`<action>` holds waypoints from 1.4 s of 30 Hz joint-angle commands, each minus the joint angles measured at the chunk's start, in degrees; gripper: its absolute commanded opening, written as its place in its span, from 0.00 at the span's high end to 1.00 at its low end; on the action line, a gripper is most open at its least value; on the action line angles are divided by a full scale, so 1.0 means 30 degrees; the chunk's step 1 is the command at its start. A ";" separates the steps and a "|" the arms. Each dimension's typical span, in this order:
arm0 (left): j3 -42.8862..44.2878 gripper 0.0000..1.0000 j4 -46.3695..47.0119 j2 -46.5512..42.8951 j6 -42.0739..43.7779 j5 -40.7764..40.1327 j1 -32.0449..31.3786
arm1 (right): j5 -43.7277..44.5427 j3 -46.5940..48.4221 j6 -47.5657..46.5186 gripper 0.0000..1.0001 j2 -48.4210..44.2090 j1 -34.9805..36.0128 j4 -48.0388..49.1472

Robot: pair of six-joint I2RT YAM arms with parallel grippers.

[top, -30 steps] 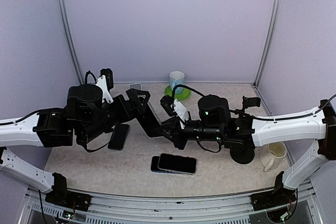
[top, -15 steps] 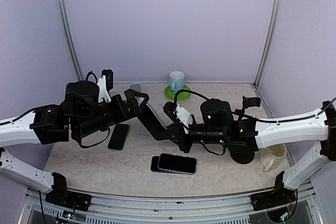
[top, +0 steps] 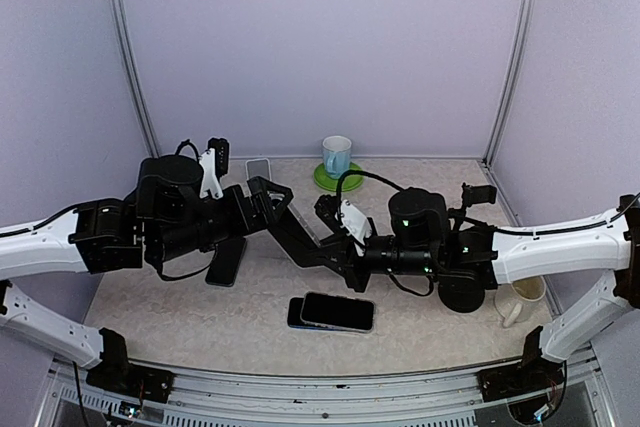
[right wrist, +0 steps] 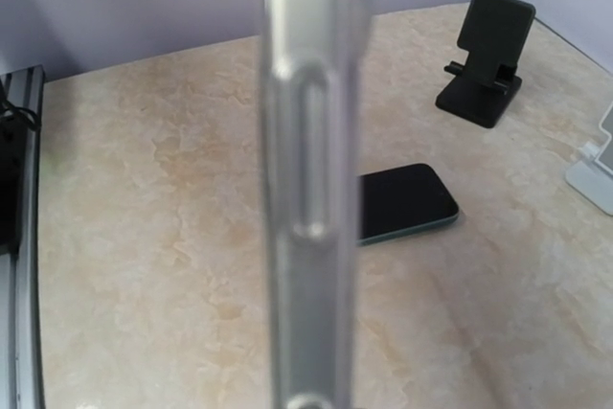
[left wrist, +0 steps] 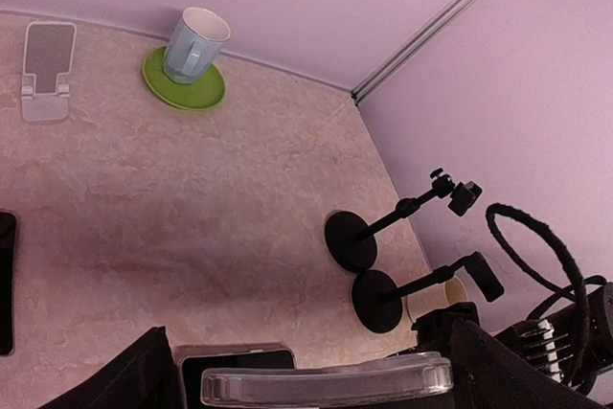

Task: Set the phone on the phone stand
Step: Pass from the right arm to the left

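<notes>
A dark phone in a clear case (top: 296, 233) is held in the air by my right arm, above the middle of the table. My left gripper (top: 270, 197) is open around its upper end; its edge (left wrist: 326, 380) lies across the bottom of the left wrist view. My right gripper (top: 336, 251) is shut on its lower end; its edge (right wrist: 306, 189) stands blurred and upright in the right wrist view, hiding the fingers. A white phone stand (top: 258, 167) (left wrist: 46, 69) stands empty at the back wall. A black phone stand (right wrist: 488, 59) stands empty on the table; the left arm hides it in the top view.
A dark phone (top: 228, 259) (right wrist: 402, 203) lies on the left. Two stacked phones (top: 335, 312) lie near the front. A blue cup on a green saucer (top: 337, 155) (left wrist: 194, 45) stands at the back. A cream mug (top: 520, 297) and two small black tripods (left wrist: 350, 241) stand on the right.
Both arms have shifted a little to the right together, the right one carrying the phone. Nothing on the table has moved.
</notes>
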 commanded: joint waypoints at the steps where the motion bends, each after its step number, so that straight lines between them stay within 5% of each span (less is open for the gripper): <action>1: -0.0099 0.05 0.0804 0.0305 0.0072 0.0836 0.0118 | -0.0105 0.0525 -0.0256 1.00 -0.0358 0.0075 0.1325; 14: -0.0502 0.15 0.1296 0.0497 -0.0122 0.1114 0.0272 | -0.0099 0.0638 -0.0418 1.00 -0.0113 0.0075 0.1147; 29: -0.0725 0.41 0.1501 0.0718 -0.0330 0.0856 0.0294 | 0.0362 0.0640 -0.0448 1.00 0.0058 0.0075 0.0921; 35: -0.0666 0.41 0.1124 0.0380 -0.0258 -0.0161 0.0338 | 0.0561 0.0834 -0.0364 0.32 0.0188 0.0075 0.0504; 39: -0.0561 0.41 0.0897 0.0144 0.0131 -0.0666 0.0515 | 0.0883 0.0834 -0.0259 0.03 0.0115 0.0075 0.0361; 42: -0.0376 0.41 0.0323 -0.0019 0.0542 -0.1498 0.0627 | 0.1152 0.0877 -0.0171 0.00 0.0020 0.0075 0.0029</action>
